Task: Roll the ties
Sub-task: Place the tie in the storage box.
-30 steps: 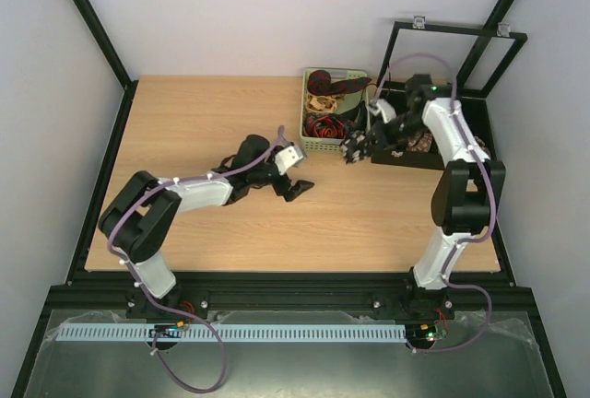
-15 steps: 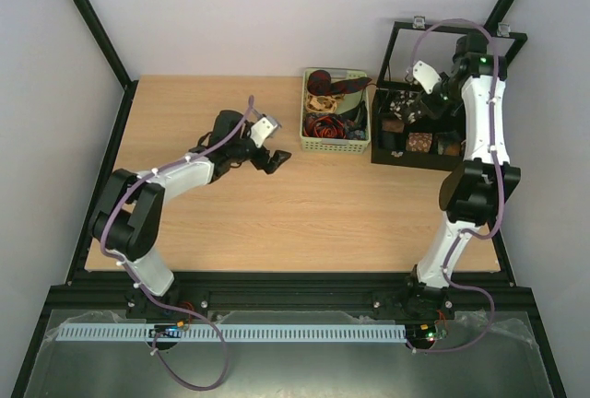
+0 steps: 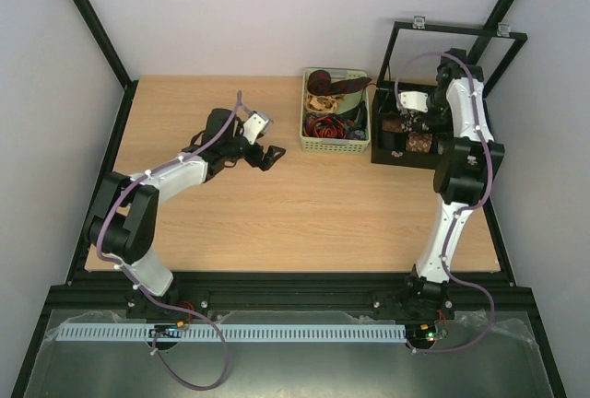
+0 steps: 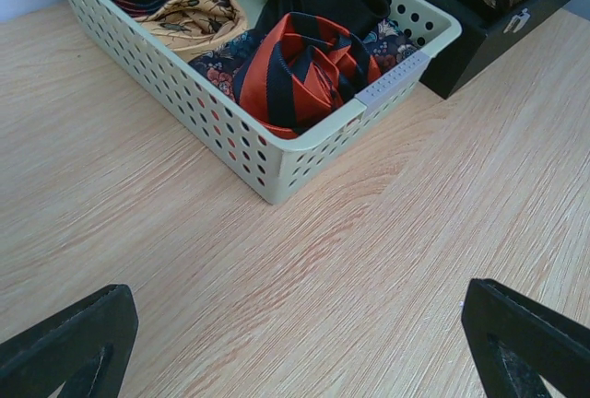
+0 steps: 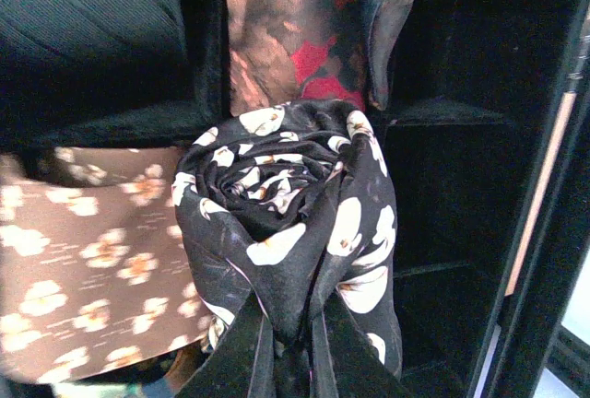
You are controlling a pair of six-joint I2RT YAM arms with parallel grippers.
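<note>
The right gripper (image 5: pixel 289 354) pinches a rolled black tie (image 5: pixel 286 204) with white flowers at the black box (image 3: pixel 406 159), far right. The left gripper (image 4: pixel 295 343) is spread wide and holds nothing, near the basket (image 4: pixel 277 163).

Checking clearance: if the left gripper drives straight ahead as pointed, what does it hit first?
Likely the near corner of the basket; only bare table lies between it and the open left gripper. Depth unclear.

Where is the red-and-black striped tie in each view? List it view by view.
Top external: red-and-black striped tie in the basket's near end.
Left wrist: upper centre, at the basket's front corner.
Right wrist: not in view.
Shared landmark: the black box.
</note>
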